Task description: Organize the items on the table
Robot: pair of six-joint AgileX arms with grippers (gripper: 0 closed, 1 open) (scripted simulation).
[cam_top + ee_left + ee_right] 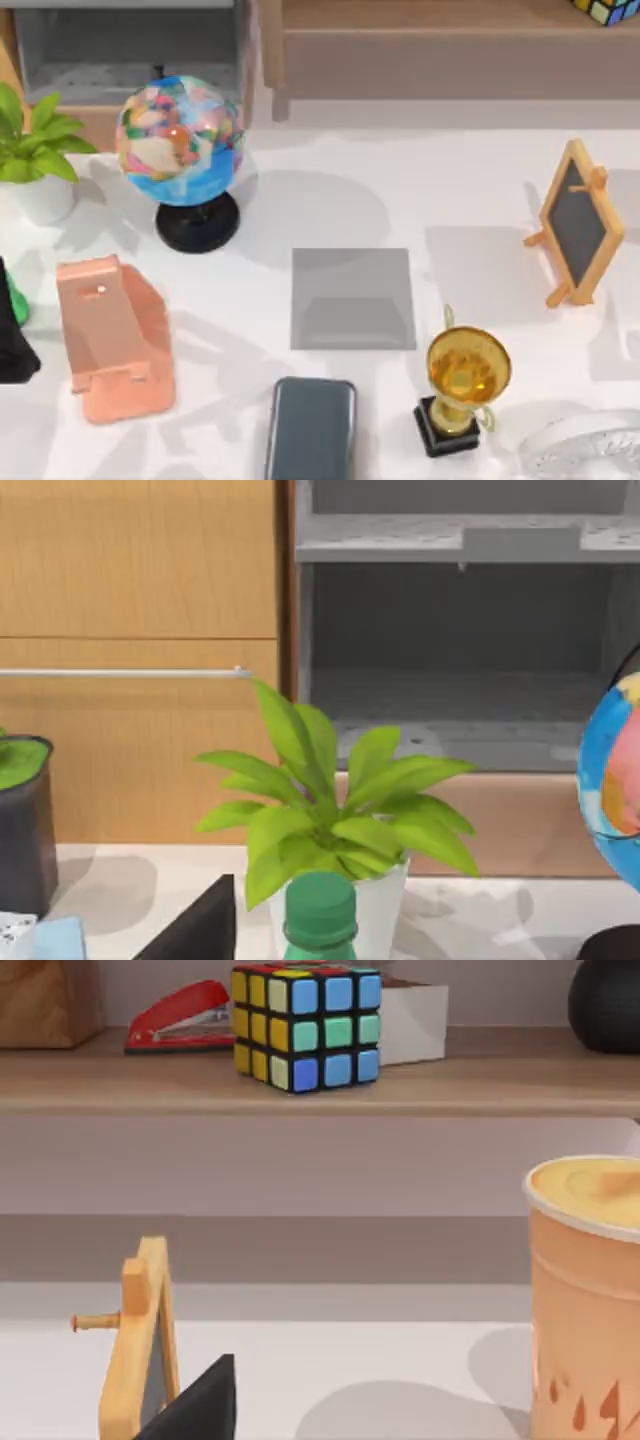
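Note:
The smartphone (310, 428), flat and blue-grey with rounded corners, lies on the white table (470, 190) at the front middle, its near end cut off by the picture's edge. My left arm (12, 345) is a dark shape at the table's left edge. A dark part of my left gripper (200, 925) faces the potted plant. A dark part of my right gripper (195, 1405) sits close beside the wooden easel. Neither gripper is near the smartphone.
Around the smartphone stand a pink phone stand (115, 335), a grey mat (352, 298) and a gold trophy (462, 380). Farther off are a globe (180, 140), a plant (35, 150), a green bottle (320, 915), a chalkboard easel (578, 222), a white fan (590, 450) and an orange cup (590, 1290).

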